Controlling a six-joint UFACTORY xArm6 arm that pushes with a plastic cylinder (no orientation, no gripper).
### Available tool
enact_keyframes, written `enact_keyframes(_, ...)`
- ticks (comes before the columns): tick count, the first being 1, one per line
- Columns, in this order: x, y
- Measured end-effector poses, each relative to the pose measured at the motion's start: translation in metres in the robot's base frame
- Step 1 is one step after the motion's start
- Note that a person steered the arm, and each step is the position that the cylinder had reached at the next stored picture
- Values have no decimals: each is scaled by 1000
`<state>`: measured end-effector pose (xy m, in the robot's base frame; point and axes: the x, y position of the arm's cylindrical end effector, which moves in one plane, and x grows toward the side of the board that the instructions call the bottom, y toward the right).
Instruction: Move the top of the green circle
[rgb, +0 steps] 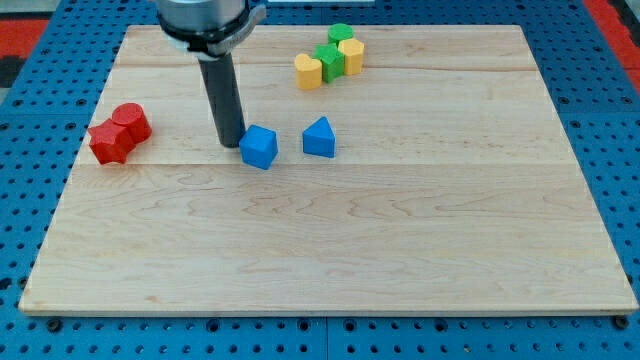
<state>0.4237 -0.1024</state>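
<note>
A pale wooden board (330, 250) lies on a blue perforated surface (30, 200), evenly lit

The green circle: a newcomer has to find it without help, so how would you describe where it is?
Look to the wooden board, at the cluster of green and yellow blocks near the view's top edge, right of centre. The green circle is the topmost block there. Its round top sets it apart from the angular green block and the two yellow blocks below it.

Two red blocks (119, 132), two blue blocks (288, 142), two yellow blocks (329, 63), two green blocks (335, 46)
</note>
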Motion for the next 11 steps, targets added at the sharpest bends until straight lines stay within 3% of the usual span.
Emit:
enact_keyframes(2,4,63)
enact_keyframes(5,-141,-46)
enact_keyframes(6,-205,-18)
enact_keyframes(7,-231,34)
enact_keyframes(10,-230,181)
enact_keyframes(11,-232,260)
